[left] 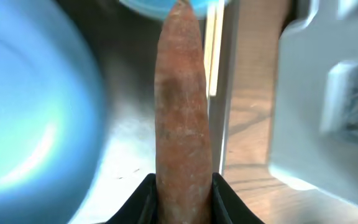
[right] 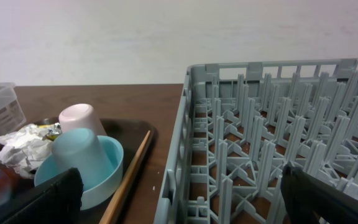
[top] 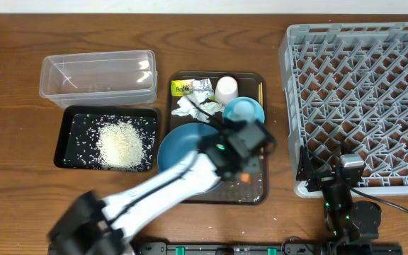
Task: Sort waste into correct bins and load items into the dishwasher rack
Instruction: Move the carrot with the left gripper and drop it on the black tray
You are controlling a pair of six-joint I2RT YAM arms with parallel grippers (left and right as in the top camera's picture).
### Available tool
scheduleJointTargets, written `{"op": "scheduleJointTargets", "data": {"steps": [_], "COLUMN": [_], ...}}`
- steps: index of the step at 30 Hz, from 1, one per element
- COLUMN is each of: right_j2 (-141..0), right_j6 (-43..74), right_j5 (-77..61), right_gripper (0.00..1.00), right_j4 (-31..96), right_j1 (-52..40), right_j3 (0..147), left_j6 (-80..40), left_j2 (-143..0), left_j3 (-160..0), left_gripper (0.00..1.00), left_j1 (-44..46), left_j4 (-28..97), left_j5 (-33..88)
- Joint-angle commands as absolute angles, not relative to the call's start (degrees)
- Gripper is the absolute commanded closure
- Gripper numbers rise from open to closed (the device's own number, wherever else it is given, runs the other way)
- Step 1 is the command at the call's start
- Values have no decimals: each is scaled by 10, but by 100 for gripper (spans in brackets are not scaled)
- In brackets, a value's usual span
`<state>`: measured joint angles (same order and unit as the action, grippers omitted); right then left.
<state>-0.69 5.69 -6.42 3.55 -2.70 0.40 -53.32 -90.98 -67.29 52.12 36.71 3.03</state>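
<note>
1. Left gripper (left: 181,194): clenched on the small orange carrot-like stick (left: 180,112), which is pinched at its near end between the 2 fingers. Its tapered tip is pointed toward the small light-blue bowl (top: 252,108).
2. In the left wrist view the stick is flanked by the large dark-blue bowl (left: 23,106) on one side and the thin wooden chopsticks (left: 213,56) on the other. It is held over the brown serving tray (top: 255,190); whether it touches the tray cannot be told.
3. Right gripper (right: 182,202): released, its 2 fingers spread wide with nothing gripped between them. It is placed low at the near edge of the large grey plastic lattice rack (top: 360,99).
4. The rack is set to the right of the brown serving tray.
5. Loose white rice (top: 122,142) is heaped on the shallow black rectangular tray (top: 68,134). The clear plastic rectangular tub (top: 98,74) is set just behind that tray.
6. At the far end of the brown serving tray, the yellow-green printed wrapper (top: 182,88) and the crumpled white tissue (top: 188,106) are seen side by side. The white cup (right: 82,118) is stood upside down beside them.
7. The pale-blue cup (right: 79,157) is turned upside down inside the small light-blue bowl, with the chopsticks laid alongside.
</note>
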Motion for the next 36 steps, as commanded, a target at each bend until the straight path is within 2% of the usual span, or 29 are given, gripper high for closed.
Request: {"op": "scheduleJointTargets", "data": {"steps": [1, 8, 16, 29, 32, 36], "right_j2": [-4, -4, -4, -4, -4, -4], "right_j6": [64, 64, 64, 64, 64, 64], "right_j5": [-63, -63, -63, -63, -63, -63], "right_gripper": [1, 1, 1, 1, 1, 1], "right_j4": [37, 37, 38, 37, 37, 37], "right_j1": [-17, -17, -17, -17, -17, -17], "right_j3": [3, 3, 3, 3, 3, 3], "left_j6": [-495, -452, -453, -468, -468, -455], "left_j2": [-850, -778, -818, -953, -973, -980], "left_j3": [-687, -687, -681, -681, -681, -681], "left_gripper": [78, 78, 78, 78, 71, 70], "left_j1": [464, 263, 47, -81, -97, -104], "left_j4": [396, 487, 509, 488, 490, 493], "left_j5": [25, 4, 9, 8, 8, 8]}}
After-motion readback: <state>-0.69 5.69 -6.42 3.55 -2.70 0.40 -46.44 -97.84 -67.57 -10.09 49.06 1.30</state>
